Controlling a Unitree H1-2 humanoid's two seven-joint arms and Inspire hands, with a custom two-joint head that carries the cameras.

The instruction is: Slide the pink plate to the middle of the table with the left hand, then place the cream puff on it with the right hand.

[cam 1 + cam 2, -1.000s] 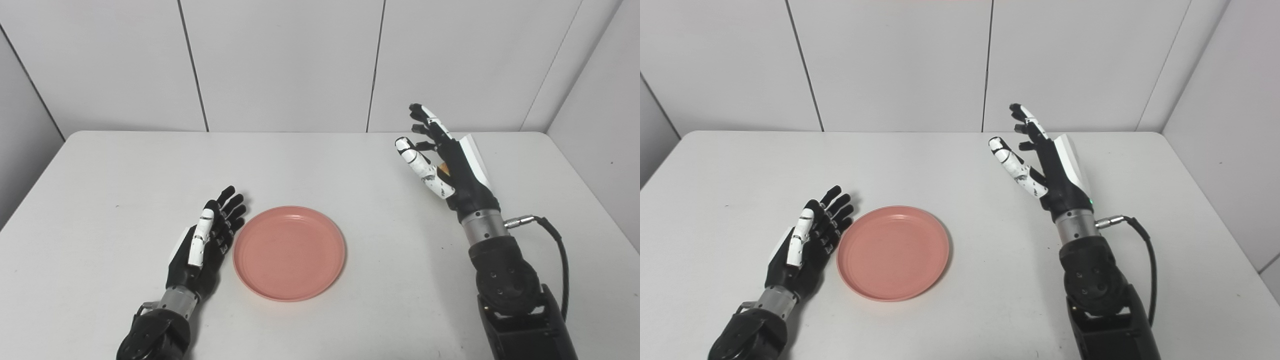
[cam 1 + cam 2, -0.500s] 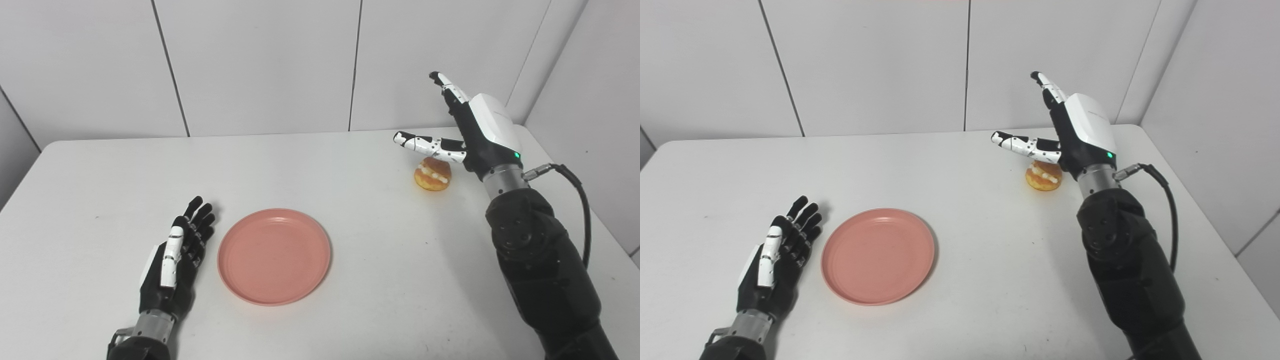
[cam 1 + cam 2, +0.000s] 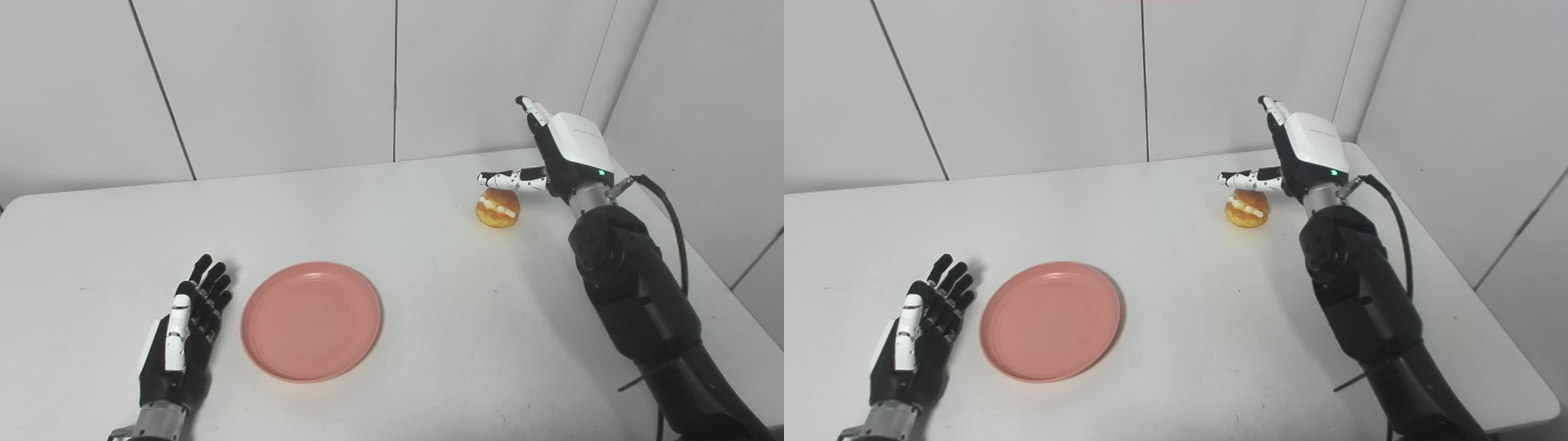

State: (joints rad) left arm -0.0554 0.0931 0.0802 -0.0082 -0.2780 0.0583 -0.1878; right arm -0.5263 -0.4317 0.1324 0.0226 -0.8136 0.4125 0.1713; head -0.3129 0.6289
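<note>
At the left, the left hand [image 3: 177, 334] is laid on the table [image 3: 429, 343] with its fingers spread and nothing held; it is set just beside the pink plate [image 3: 310, 320], apart from the rim by a narrow gap. This placing is judged to suit a hand whose sliding is done: it is drawn clear so that the plate is left free to receive something.

The plate is seen flat and empty, somewhat left of the table's middle in both views, with open table all round it.

Further right and toward the back, well apart from the plate, the cream puff [image 3: 498, 208] is found standing on the table near the right edge, its cream line visible across the bun. The right hand [image 3: 1295, 156] is held open above and just behind it, the thumb [image 3: 1243, 180] stretched sideways over the top of the puff and the other fingers pointed upward. Whether the thumb touches the puff cannot be told. The wide opening is judged to be a preparation for closing round the puff from above.
</note>
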